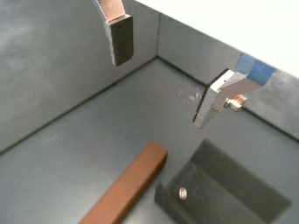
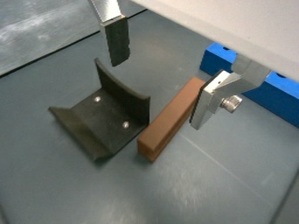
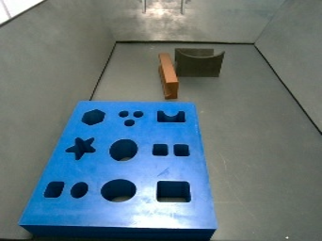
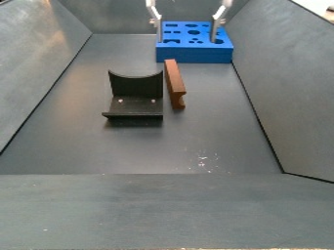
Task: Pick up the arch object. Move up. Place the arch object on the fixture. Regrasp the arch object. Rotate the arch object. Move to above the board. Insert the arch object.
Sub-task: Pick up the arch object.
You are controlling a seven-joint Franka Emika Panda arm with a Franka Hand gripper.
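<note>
Step in hand, by my judgement: the first one, picking up the arch object (image 2: pixel 170 120), and it is not yet done. The piece lies flat on the floor just beside the fixture (image 2: pixel 103 119), apart from it by a narrow gap, with nothing gripping it. In a side view the arch object (image 4: pixel 173 82) sits between the fixture (image 4: pixel 135 96) and the board (image 4: pixel 197 43), clear of both.

The claw (image 2: pixel 166 75) hangs open and wide, holding nothing; both wrist views show bare floor between its silver plates. It is raised well above the floor, over the arch object. In a side view the claw (image 4: pixel 185 14) shows only as two finger ends at the top edge of the frame, pointing straight down.

The next move calls for a straight descent with the jaws astride the bar's narrow width, then a firm close. Risk noted: the fixture's near wall stands close to one long side of the bar, so the finger on that side has little room.
</note>
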